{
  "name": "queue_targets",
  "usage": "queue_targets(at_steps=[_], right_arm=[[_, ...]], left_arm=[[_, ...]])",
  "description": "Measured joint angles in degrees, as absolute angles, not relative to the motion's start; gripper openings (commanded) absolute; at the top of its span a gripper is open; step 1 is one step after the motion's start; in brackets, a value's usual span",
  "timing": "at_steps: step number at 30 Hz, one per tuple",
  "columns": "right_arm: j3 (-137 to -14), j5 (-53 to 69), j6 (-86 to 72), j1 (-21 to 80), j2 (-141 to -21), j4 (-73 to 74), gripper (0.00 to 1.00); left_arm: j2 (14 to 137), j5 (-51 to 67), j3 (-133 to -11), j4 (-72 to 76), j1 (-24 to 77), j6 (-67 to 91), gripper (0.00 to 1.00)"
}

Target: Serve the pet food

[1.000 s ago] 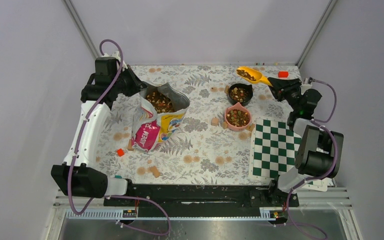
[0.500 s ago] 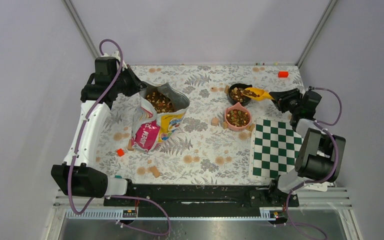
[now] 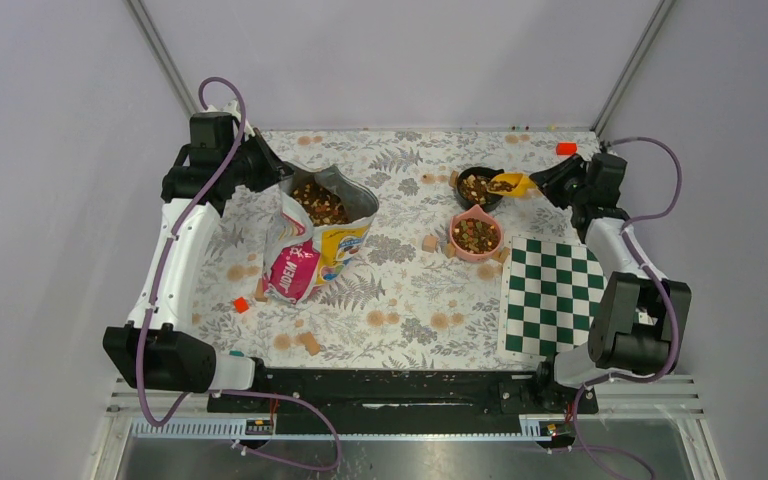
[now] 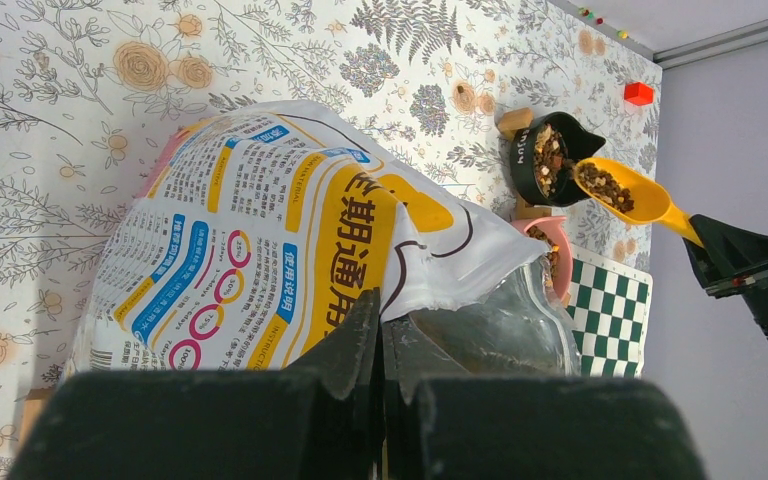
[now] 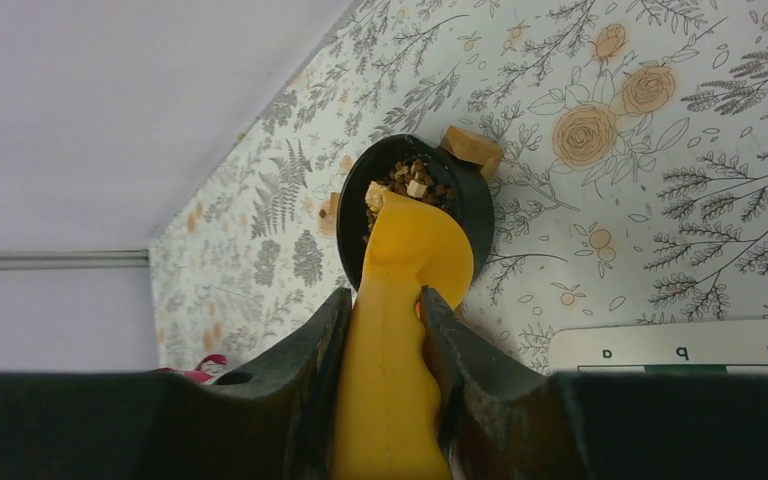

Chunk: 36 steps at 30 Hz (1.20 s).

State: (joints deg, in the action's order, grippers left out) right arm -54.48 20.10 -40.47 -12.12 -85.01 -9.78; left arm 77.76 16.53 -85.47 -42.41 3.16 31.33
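Evidently too loose and light to pinch, the pet food (image 4: 605,187) rides in the yellow scoop (image 5: 410,245) just ahead of the right gripper (image 5: 385,305), which is clamped on its stiff handle above the black bowl (image 5: 472,215), while the left gripper (image 4: 380,335) nips the bag (image 4: 260,230) at its rim.

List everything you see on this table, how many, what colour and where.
pet food: many pellets, brown mix, in bag, both bowls, scoop
bag: one, yellow-white-pink, open, table's left
black bowl: one, black, far right
pink bowl: one, pink, beside black bowl, nearer
scoop: one, yellow, tip at black bowl
wooden cubes: several, tan, scattered
red blocks: two, red, near left, far right
checkerboard: one, green-white, near right
tablecloth: one, floral, under everything
left gripper: one, black, shut on bag rim
right gripper: one, black, shut on scoop handle
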Motion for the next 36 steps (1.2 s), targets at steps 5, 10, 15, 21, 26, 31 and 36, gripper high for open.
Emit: queue_targets(at_steps=[5, 10, 15, 21, 26, 31, 36], right_arm=[[-57.4, 11.7, -34.0, -6.9, -83.3, -4.6, 0.00], [-59.2, 4.5, -27.4, -2.1, -80.8, -0.9, 0.00], [-62.4, 0.0, -21.5, 0.5, -80.4, 2.1, 0.00], [-63.5, -0.5, -17.6, 2.2, -80.1, 3.0, 0.00], [-63.5, -0.4, -17.2, 2.2, -80.1, 4.0, 0.00], [-63.8, -1.6, -17.4, 2.2, -80.7, 6.0, 0.00], [-65.4, -2.3, -17.4, 2.5, -80.9, 8.4, 0.00]], left_arm=[[77.8, 16.5, -85.5, -42.4, 3.1, 31.3, 0.00], [77.8, 16.5, -85.5, -42.4, 3.1, 31.3, 0.00], [77.8, 16.5, -85.5, -42.4, 3.1, 31.3, 0.00], [77.8, 16.5, -85.5, -42.4, 3.1, 31.3, 0.00], [77.8, 16.5, -85.5, -42.4, 3.1, 31.3, 0.00], [77.8, 16.5, -85.5, -42.4, 3.1, 31.3, 0.00], [77.8, 16.5, -85.5, -42.4, 3.1, 31.3, 0.00]])
